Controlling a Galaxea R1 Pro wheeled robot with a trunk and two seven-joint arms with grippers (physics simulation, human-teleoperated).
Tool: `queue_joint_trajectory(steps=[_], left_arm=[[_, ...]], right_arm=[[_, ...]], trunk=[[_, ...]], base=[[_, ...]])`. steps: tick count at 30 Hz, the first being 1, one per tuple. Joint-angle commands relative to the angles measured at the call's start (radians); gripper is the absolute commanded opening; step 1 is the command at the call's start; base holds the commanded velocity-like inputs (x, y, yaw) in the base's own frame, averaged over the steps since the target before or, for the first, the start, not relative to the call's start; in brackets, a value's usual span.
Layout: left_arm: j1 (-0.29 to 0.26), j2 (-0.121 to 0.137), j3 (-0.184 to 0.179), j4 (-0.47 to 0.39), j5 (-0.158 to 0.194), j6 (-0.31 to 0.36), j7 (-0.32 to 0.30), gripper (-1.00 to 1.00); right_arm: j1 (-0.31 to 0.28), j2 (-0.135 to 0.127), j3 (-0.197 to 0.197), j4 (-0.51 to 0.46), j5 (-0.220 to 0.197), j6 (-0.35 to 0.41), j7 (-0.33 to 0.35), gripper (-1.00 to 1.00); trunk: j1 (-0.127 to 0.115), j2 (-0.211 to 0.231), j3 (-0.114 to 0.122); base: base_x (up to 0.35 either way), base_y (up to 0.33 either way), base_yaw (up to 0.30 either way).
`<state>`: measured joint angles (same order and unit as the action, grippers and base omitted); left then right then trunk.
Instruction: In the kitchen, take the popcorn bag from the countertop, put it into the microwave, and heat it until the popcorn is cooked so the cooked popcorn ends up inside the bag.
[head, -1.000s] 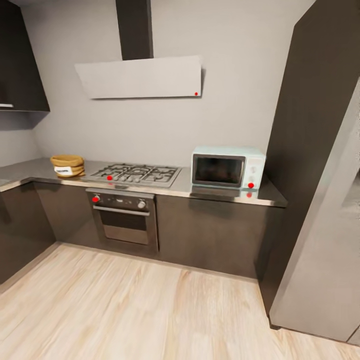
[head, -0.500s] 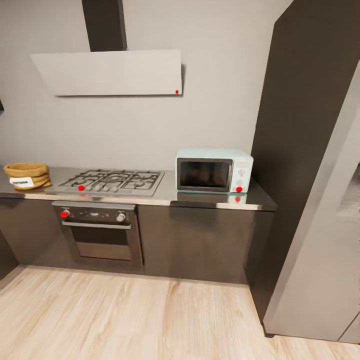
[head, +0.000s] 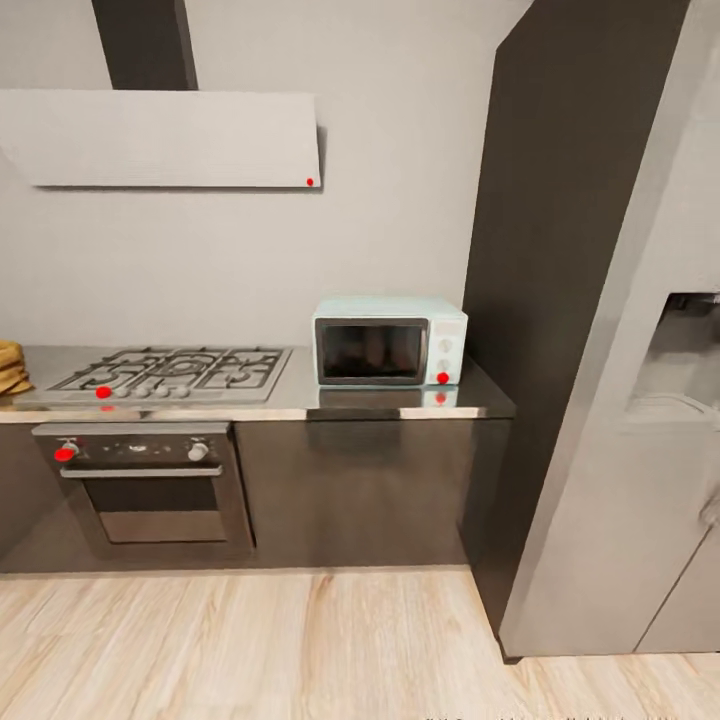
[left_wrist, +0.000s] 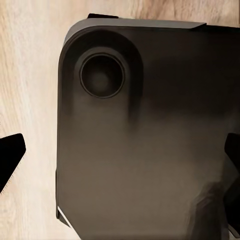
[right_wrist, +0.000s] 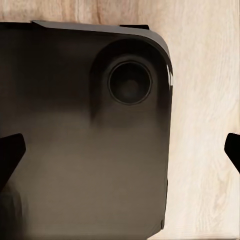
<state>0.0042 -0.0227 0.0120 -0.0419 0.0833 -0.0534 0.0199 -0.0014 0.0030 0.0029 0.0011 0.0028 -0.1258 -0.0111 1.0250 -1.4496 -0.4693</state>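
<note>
The popcorn bag (head: 10, 367) sits on the countertop (head: 300, 398), cut off by the head view's left border, just beside the gas hob (head: 170, 370). The microwave (head: 389, 341) stands well apart from it at the countertop's right end, door closed, next to a tall dark cabinet (head: 560, 250). An oven (head: 145, 485) sits beneath the hob. Each wrist view looks down on the robot's dark base (left_wrist: 145, 135) over wood floor (right_wrist: 205, 125). Left gripper (left_wrist: 120, 160) and right gripper (right_wrist: 120, 155) fingertips stand wide apart, holding nothing.

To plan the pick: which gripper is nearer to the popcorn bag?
Probably left: the popcorn bag lies far left on the countertop. Left gripper and right gripper both hang over the robot's base.
</note>
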Motion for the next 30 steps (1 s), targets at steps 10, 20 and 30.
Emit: queue_joint_trajectory(steps=[10,20,30], left_arm=[[0.0,0.0,-0.001,-0.001,0.007,-0.001,0.0,1.0],[0.0,0.0,-0.001,0.0,0.01,0.0,0.001,1.0],[0.0,0.0,-0.001,0.0,0.01,0.0,0.002,1.0]], right_arm=[[0.0,0.0,0.002,0.0,-0.001,-0.001,-0.001,1.0],[0.0,0.0,0.007,0.0,-0.001,0.005,-0.001,1.0],[0.0,0.0,0.008,0.0,0.0,0.006,-0.002,1.0]], trunk=[[0.0,0.0,-0.001],[0.0,0.0,-0.001],[0.0,0.0,-0.001]], base=[[0.034,0.0,-0.162],[0.309,0.0,-0.001],[0.322,0.0,0.0]])
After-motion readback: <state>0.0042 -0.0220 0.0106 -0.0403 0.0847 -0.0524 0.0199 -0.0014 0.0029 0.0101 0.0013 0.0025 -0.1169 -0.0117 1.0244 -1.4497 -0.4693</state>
